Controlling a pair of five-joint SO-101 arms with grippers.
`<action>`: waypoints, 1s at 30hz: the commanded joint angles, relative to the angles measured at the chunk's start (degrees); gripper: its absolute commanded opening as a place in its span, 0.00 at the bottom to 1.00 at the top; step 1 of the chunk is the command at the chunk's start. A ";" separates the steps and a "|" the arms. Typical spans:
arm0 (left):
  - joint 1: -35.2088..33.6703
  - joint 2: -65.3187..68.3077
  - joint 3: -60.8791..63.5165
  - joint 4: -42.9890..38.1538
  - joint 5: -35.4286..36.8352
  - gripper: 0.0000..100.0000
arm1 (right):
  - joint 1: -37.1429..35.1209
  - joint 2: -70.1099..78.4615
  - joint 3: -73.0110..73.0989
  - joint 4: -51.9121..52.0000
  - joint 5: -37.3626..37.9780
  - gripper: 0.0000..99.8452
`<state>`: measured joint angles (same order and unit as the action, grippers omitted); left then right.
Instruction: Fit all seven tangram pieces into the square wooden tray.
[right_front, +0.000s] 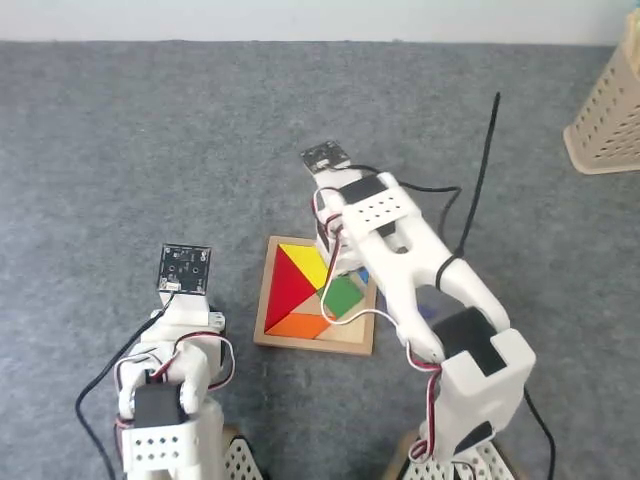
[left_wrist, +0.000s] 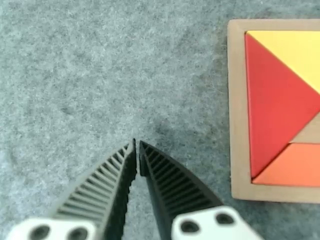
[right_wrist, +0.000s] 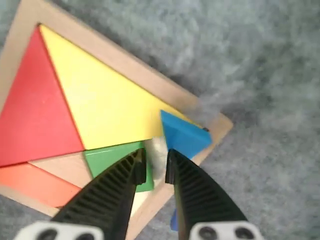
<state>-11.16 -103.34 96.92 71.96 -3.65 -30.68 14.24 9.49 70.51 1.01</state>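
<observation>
Overhead, the right gripper (right_wrist: 156, 159) hangs above the square wooden tray (right_wrist: 115, 57), jaws narrowly parted and gripping nothing. It is just beside a blue triangle (right_wrist: 182, 134) lying tilted on the tray's corner. The left gripper (left_wrist: 136, 146) (closed, empty) sits over grey carpet (left_wrist: 100, 75) beside the tray.

The work surface (right_front: 150, 130) is covered in grey, felt-like carpet. The square wooden tray (right_front: 264, 295) lies flat on it near the centre. A beige perforated basket (right_front: 610, 110) stands at the far right edge, well apart from the tray.
</observation>
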 joint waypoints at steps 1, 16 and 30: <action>0.00 -1.14 -0.40 0.44 -0.26 0.01 | 1.19 -6.20 1.23 -0.48 2.64 0.09; 0.00 -1.14 -0.40 0.44 -0.26 0.01 | 9.54 -10.68 7.56 -9.01 6.51 0.21; 0.00 -1.14 -0.40 0.44 -0.26 0.01 | 4.79 -3.38 4.04 -8.92 7.91 0.20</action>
<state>-11.16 -103.34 96.92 71.96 -3.65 -24.18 12.22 16.62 62.07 7.87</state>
